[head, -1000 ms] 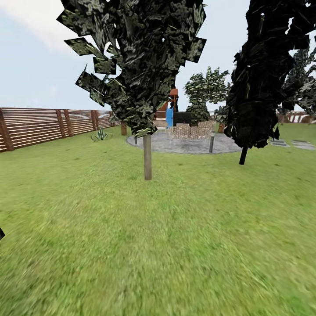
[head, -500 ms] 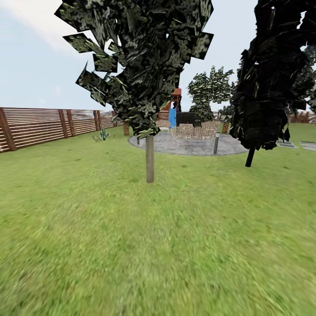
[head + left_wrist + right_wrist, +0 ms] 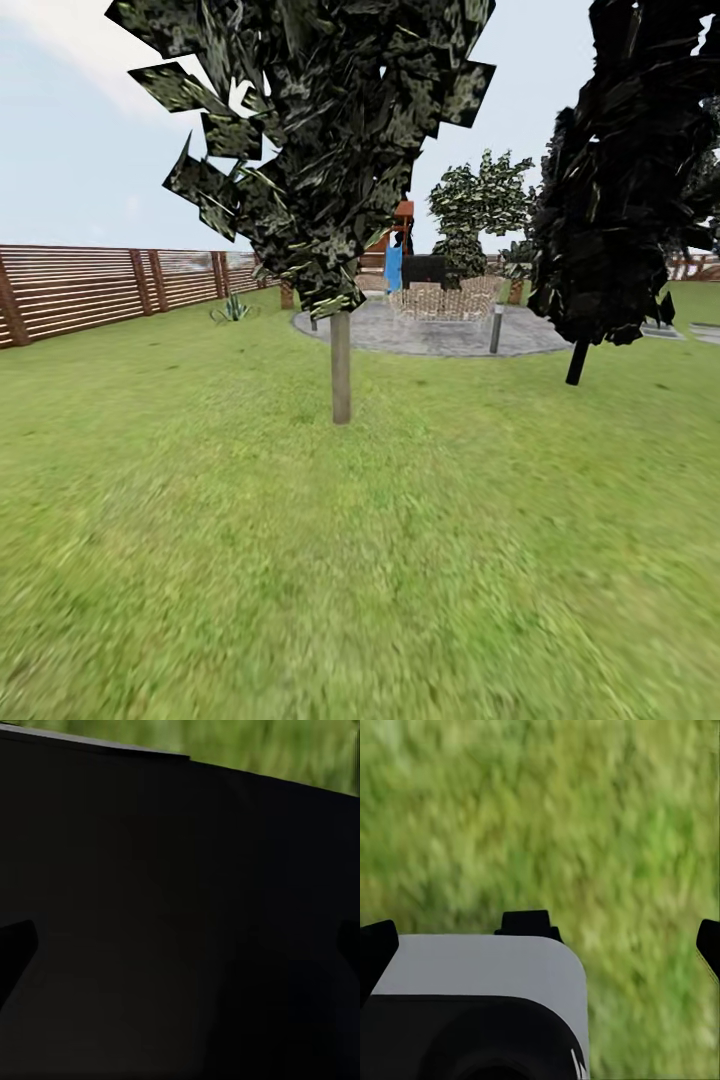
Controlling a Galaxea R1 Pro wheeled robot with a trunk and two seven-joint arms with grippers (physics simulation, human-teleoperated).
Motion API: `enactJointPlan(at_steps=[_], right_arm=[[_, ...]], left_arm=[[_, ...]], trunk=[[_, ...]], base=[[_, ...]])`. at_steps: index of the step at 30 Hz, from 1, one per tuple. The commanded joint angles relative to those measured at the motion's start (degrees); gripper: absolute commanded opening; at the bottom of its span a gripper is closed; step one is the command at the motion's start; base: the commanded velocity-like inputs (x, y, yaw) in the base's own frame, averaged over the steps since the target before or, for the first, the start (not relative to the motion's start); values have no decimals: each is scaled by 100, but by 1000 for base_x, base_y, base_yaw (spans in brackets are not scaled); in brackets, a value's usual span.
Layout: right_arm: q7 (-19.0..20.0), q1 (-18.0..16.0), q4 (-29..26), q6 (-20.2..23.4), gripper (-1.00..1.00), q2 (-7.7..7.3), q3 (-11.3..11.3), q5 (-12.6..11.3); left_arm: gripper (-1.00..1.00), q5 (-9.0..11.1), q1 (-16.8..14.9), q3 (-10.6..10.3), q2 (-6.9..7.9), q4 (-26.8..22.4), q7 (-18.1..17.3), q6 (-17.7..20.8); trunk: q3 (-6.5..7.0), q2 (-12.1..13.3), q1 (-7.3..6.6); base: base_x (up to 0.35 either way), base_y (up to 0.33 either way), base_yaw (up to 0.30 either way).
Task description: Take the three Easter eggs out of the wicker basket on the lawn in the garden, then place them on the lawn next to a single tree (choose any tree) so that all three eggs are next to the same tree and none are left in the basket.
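Observation:
A tree with a thin pale trunk (image 3: pixel 341 365) and a jagged dark green crown stands ahead on the lawn (image 3: pixel 300 580), a few steps away. The Easter eggs and the wicker basket are out of view. My left gripper (image 3: pixel 180 945) is open, its dark fingertips (image 3: pixel 15 945) far apart against a black part of the robot. In the right wrist view my right gripper (image 3: pixel 540 941) is open too, with nothing held, above blurred grass (image 3: pixel 585 810) and a grey and black part of the robot (image 3: pixel 472 1005).
An all-black columnar tree (image 3: pixel 630 180) stands to the right. A dark slatted fence (image 3: pixel 90 285) runs along the left. Beyond the tree lie a grey paved circle (image 3: pixel 440 335) with a short post (image 3: pixel 495 330), and a small spiky plant (image 3: pixel 231 309).
The whole head view has shifted: the camera moved a little forward and turned, so the tree looks slightly larger and the black tree sits farther right.

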Motion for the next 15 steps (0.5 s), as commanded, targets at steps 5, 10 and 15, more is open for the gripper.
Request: enactJointPlan(at_steps=[5,10,15], right_arm=[[5,-3,5,-21,100,0,-28,4],[7,-5,5,-22,100,-2,-29,4],[8,-6,5,-24,100,-3,-28,4]], left_arm=[[100,44,3,27,-1,-8,-25,-4],[100,38,3,27,-1,-8,-30,-4],[100,39,3,27,-1,-8,-31,-4]], trunk=[[-5,-2,3],[-5,-2,3],[-5,-2,3]], base=[[327,0,0],[328,0,33],[328,0,190]])
